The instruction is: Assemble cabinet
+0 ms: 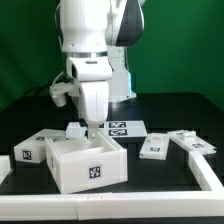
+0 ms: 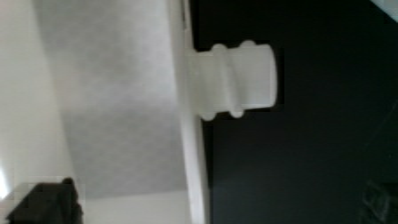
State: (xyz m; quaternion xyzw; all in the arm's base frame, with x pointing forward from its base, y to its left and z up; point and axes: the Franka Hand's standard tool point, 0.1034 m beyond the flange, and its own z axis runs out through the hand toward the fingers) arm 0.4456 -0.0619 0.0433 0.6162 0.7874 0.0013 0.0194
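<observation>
Risk first. The gripper point(image 1: 91, 126) hangs just over the back wall of the cabinet frame point(image 1: 90, 166), which sits open-topped on the black table point(image 1: 170, 108) near its front edge. If I bring the hand down off-line, a finger could land on the wall's top edge instead of straddling it, and the light frame would tip or skid. The marker board lies just beside the hand behind the frame, so a sideways correction could knock it. The wrist view adds a ribbed knob point(image 2: 238, 80) sticking out from the frame's wall point(image 2: 125, 110); a finger catching it would drag the frame.

Loose drawer blocks point(image 1: 30, 150) point(image 1: 155, 146) are well apart from the hand; I judge them safe.

Hand: jaws spread wide, nothing between them that I can see. One dark fingertip point(image 2: 43, 205) shows in the wrist view, near the wall; contact I cannot tell.
</observation>
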